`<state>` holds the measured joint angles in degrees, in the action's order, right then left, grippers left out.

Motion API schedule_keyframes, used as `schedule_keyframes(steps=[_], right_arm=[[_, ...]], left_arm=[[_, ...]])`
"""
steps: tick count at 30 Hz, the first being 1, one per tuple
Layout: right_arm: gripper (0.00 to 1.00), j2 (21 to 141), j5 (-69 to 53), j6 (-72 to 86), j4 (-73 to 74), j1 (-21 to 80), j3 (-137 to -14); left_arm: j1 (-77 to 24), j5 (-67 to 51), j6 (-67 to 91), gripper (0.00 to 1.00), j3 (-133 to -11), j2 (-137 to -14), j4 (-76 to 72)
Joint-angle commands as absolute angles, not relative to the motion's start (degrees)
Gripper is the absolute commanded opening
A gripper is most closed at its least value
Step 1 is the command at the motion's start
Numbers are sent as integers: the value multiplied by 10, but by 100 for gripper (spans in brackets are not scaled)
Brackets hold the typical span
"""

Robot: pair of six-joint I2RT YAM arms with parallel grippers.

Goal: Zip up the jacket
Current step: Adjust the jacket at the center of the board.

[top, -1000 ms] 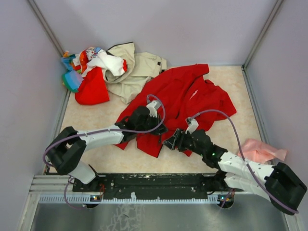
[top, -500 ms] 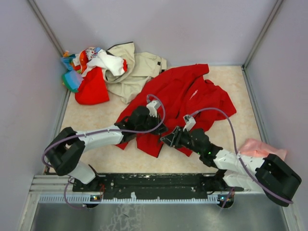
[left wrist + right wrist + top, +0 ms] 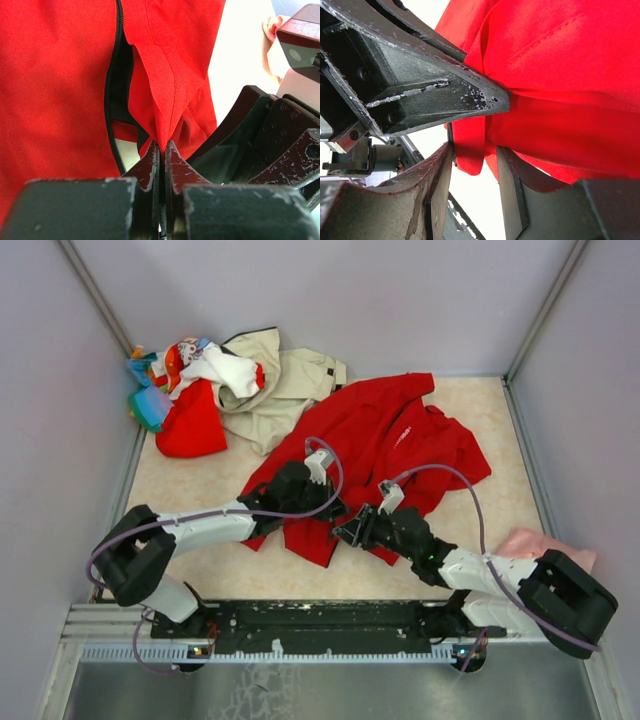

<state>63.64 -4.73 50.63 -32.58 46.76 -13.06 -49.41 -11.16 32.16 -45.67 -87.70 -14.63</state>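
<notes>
Pinching with the left gripper (image 3: 162,146), fingers pressed tight on a fold of the red jacket (image 3: 385,430) beside its black zipper (image 3: 107,95), straddling the cloth's edge with the right gripper (image 3: 475,150), jaws parted, at the middle of the table (image 3: 190,485), near the beige jacket (image 3: 290,380).

Jacket (image 3: 390,440) — bright red, long-sleeved, with a small white chest logo (image 3: 402,436) and a black front zipper (image 3: 111,95). It lies crumpled on the bench (image 3: 500,505), right of centre, running diagonally from the far right toward the near middle. The front is unzipped: in the left wrist view the black toothed tape curves down one front edge, with dark lining showing in the gap beside it. The opposite front edge is drawn up into a narrow fold — pinched between the closed jaws of the left gripper (image 3: 160,146). In the right wrist view a lower corner of red fabric hangs between the parted jaws of the right gripper (image 3: 472,160).
</notes>
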Motion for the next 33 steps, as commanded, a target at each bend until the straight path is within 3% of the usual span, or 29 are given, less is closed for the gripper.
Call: schedule_keyframes(steps=[1, 16, 20, 26, 33], right_arm=[[41, 643, -48, 501, -387, 475, -132], [14, 654, -63, 494, -403, 475, -130], [0, 655, -63, 494, -412, 475, -123], [0, 665, -65, 491, -447, 475, -110], [0, 658, -65, 464, -494, 475, -86]], left_arm=[[-497, -123, 325, 0, -451, -858, -170], [-503, -120, 328, 0, -451, -858, -174], [-506, -122, 330, 0, -450, -857, -178], [-509, -122, 331, 0, -446, -853, -184], [-508, -100, 325, 25, -421, -818, -183]])
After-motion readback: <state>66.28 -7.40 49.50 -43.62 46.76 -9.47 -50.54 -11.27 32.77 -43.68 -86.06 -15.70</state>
